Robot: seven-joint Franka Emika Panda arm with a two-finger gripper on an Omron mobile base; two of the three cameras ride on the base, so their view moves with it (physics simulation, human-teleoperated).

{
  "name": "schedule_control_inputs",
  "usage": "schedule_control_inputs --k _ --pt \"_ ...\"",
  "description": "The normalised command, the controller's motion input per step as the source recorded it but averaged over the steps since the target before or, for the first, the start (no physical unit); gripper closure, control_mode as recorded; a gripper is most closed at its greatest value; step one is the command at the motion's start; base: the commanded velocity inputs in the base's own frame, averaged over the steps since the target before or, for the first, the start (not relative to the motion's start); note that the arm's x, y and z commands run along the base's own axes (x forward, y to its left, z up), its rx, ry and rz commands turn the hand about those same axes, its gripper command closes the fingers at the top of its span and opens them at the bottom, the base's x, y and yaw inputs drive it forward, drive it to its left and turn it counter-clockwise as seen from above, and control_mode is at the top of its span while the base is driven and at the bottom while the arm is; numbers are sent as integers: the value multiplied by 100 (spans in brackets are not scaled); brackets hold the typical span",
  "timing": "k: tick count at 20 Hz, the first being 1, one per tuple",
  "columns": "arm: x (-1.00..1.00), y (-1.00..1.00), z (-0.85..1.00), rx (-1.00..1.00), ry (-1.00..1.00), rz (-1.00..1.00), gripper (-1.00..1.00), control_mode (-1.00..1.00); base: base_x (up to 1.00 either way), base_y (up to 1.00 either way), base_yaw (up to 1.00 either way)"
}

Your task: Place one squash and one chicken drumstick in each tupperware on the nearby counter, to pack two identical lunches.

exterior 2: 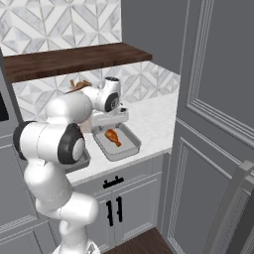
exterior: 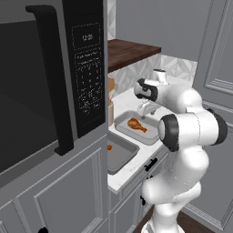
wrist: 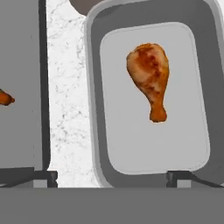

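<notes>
1. hand (wrist: 112, 178) – tips at the bottom edge of the hand view, set wide apart, nothing between them. One tip (wrist: 43, 177) sits over the strip of bare surface by the left container's rim, the other over the near rim of the right container.
2. In the left base view the hand (exterior: 148, 108) hangs mid-frame just above the far container; in the right base view it (exterior 2: 110, 118) sits centre-left, over the same container.
3. chicken drumstick (wrist: 149, 75) – upper right of the hand view, lying flat on the floor of the right container, thick end toward the top of the frame, bone end toward the bottom. Clear of the hand, not touched. Also seen at (exterior: 136, 124) and (exterior 2: 112, 137).
4. right tupperware (wrist: 93, 109) – grey, rounded corners, open; the drumstick is the one item I can see in it. Mid-frame in the left base view (exterior: 129, 133), centre in the right base view (exterior 2: 130, 147).
5. left tupperware (wrist: 26, 131) – along the left edge of the hand view, with a small orange piece (wrist: 5, 99) at the frame edge – cut off, can't tell what it is. In the left base view this container (exterior: 123, 157) is lower centre, orange bit at (exterior: 109, 147).
6. The two containers are side by side, apart, with a strip of white marble surface (wrist: 68, 109) between them.
7. Further out: dark wooden shelf (exterior 2: 74, 58) across the upper part of the right base view, black microwave (exterior: 45, 82) at upper left of the left base view.
</notes>
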Motion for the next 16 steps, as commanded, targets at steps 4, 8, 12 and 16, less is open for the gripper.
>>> schedule_control_inputs --k 4,8,12,16 --pt "-100 0 1 7 -2 -28 -100 -100 0 0 0" --pt "-100 0 27 0 -2 -28 -100 -100 0 0 0" --pt "-100 0 39 0 -11 -26 -100 -100 0 0 0" --pt "-100 0 39 -1 -9 -24 -100 -100 0 0 0"
